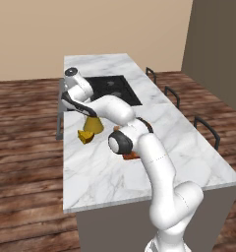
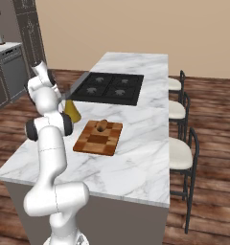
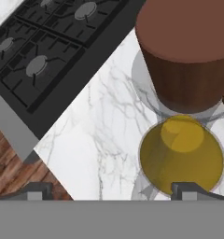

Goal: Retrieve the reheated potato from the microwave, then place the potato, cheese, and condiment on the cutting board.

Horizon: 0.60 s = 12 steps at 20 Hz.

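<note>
The condiment [image 3: 181, 154] is a mustard-yellow cone bottle with a brown neck, standing upright on the marble island. My gripper [image 3: 111, 191] hangs open just above it, the bottle lying toward the right fingertip [image 3: 188, 189], and nothing is held. From the left base view the gripper [image 1: 85, 110] covers the condiment's [image 1: 94, 124] neck. The cheese [image 1: 85, 137], a yellow wedge, lies just in front of the bottle. The potato [image 2: 102, 125] rests on the far end of the checkered cutting board [image 2: 98, 139], to the right of the condiment [image 2: 72, 111]. The microwave is out of view.
A black cooktop [image 2: 109, 88] is set into the island beyond the board and bottle. Stools [image 2: 177, 110] line the island's right side. The island's left edge [image 1: 65, 147] drops to wooden floor close to the cheese. Bare marble [image 2: 121, 172] spreads in front of the board.
</note>
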Available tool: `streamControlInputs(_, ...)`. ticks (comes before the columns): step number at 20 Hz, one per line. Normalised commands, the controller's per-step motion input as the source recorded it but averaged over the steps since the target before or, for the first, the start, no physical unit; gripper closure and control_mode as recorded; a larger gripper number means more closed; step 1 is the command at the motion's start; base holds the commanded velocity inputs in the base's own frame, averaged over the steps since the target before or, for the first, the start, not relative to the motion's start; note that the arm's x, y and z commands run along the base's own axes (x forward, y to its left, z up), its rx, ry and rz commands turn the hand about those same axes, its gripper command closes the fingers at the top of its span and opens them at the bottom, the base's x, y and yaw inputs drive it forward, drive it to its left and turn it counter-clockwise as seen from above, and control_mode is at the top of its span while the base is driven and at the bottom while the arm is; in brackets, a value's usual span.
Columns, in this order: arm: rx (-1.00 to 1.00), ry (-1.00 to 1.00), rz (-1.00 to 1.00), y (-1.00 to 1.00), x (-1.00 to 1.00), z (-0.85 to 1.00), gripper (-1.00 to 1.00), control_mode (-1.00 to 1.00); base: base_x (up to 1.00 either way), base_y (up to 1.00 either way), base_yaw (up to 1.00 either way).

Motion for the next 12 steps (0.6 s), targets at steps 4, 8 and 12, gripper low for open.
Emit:
streamControlInputs(4, -0.07, 0.07, -0.09, 0.16, 0.25, 0.34, -1.0, -1.0, 0.0, 0.0, 0.0)
streamControlInputs(8, -0.1, 0.1, -0.12, 0.13, 0.28, 0.35, -1.0, -1.0, 0.0, 0.0, 0.0)
streamControlInputs(12, -0.1, 0.16, -0.14, 0.13, 0.31, 0.32, -1.0, -1.0, 0.0, 0.0, 0.0)
